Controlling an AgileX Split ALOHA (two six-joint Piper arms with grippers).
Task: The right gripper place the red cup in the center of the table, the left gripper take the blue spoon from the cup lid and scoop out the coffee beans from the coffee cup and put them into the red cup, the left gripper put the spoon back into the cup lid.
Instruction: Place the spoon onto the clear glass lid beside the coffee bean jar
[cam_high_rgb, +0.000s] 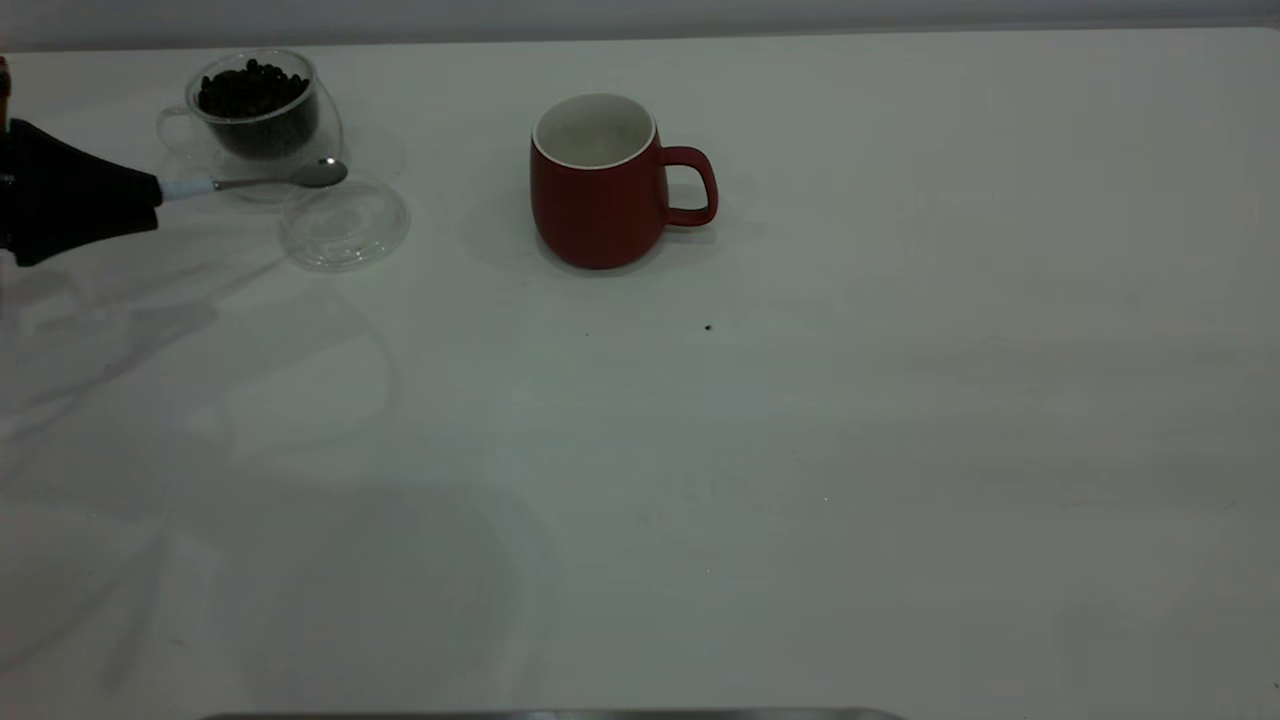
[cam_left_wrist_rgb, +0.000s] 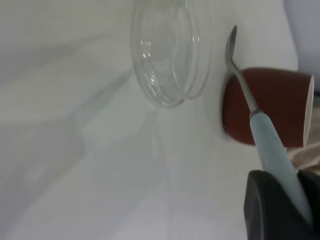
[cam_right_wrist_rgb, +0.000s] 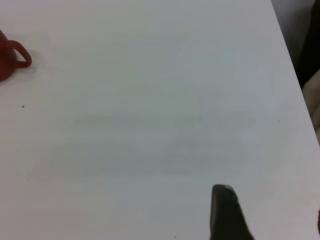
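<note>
Black and tapered, the left gripper (cam_high_rgb: 150, 195) sits at the left edge of the table (cam_high_rgb: 800, 450) with its jaws clamped on the pale handle of the blue spoon (cam_high_rgb: 262, 181), which it holds roughly level above the tabletop. The spoon's shiny bowl hangs just over the far rim of the cup lid (cam_high_rgb: 344, 224), a clear glass disc lying flat on the table. Just behind the spoon stands the coffee cup (cam_high_rgb: 258, 105), with the coffee beans (cam_high_rgb: 250, 90) heaped dark inside it. Well to the right, near the table's middle, the red cup (cam_high_rgb: 598, 182) stands upright with its handle pointing right; its white inside looks empty, though the angle is poor. Only a dark finger of the right gripper (cam_right_wrist_rgb: 227, 212) shows, over bare table, its jaws partly open.
</note>
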